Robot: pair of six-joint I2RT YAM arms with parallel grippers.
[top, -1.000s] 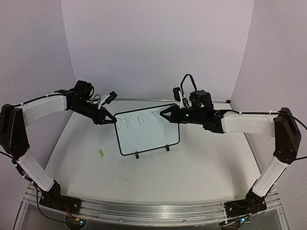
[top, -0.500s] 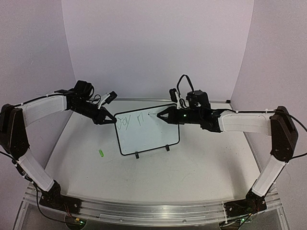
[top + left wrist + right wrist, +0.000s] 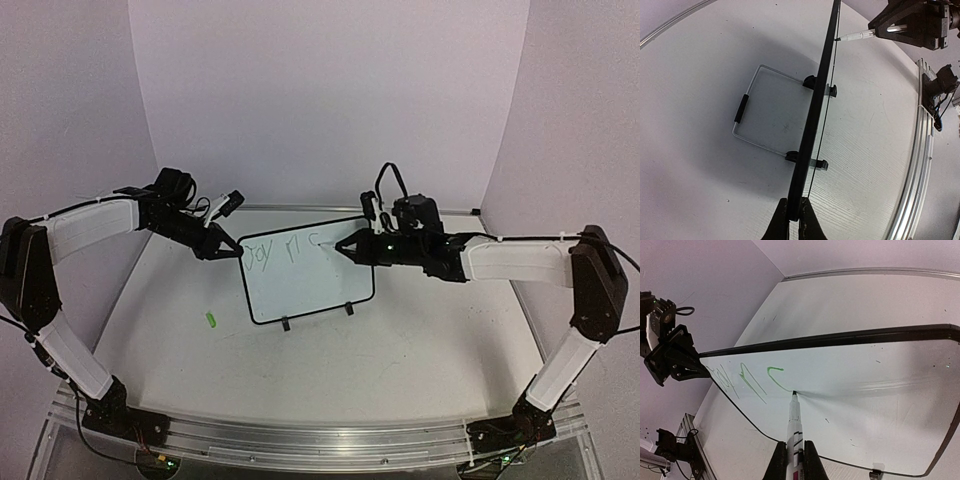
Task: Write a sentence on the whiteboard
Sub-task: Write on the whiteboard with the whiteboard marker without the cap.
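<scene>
Pinching the upper left edge of the whiteboard (image 3: 308,275), our left gripper (image 3: 233,251) has its jaws closed narrow on the thin black frame; from the left wrist we see the whiteboard (image 3: 815,115) edge-on, running up from between our fingertips (image 3: 781,222). It stands tilted near the middle of the table (image 3: 430,340), resting on two black feet (image 3: 286,323) with a wire stand (image 3: 752,117) folded out behind it. Our right gripper (image 3: 347,247) reaches in from the right, its jaws clamped on a white marker (image 3: 794,422) that sticks out forward between them. The marker's tip touches the whiteboard (image 3: 870,385) in its upper half, right at the end of a curved green stroke. Of the sentence (image 3: 283,248) we can see only one line of thin green strokes along the top of the board: looped letters at the left, then an angular stroke, then that curve (image 3: 775,377). A small green piece (image 3: 211,319) lies on the table off the board's lower left corner, apart from it and from both arms.
</scene>
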